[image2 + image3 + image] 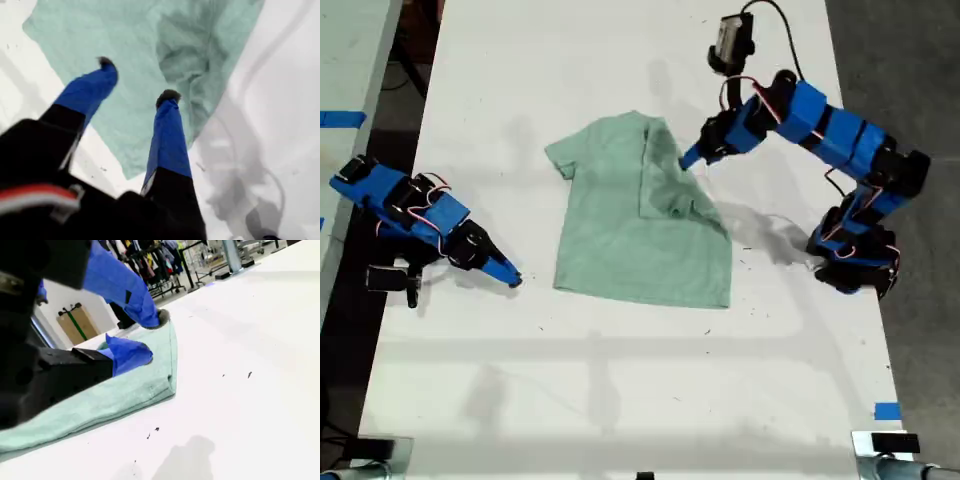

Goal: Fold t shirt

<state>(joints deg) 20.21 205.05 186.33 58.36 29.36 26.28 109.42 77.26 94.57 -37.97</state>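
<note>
The t shirt (630, 235) lies mostly flat in the middle of the white table (620, 380), neck toward the far edge and hem toward the near edge. Its side at the exterior view's right is turned inward over the body, leaving a rumpled flap (670, 180) of cloth with a crease running down from the shoulder.

My first gripper (688, 158) reaches in from the exterior view's right and hangs over that flap. In the first wrist view its jaws stand well apart over the cloth with nothing between them (135, 80); I cannot tell whether the tips touch the fabric.

My second gripper (510, 278) lies low on the table at the exterior view's left, just beside the shirt's near hem corner but apart from it. Its jaws (145, 335) show a narrow gap and hold nothing.
</note>
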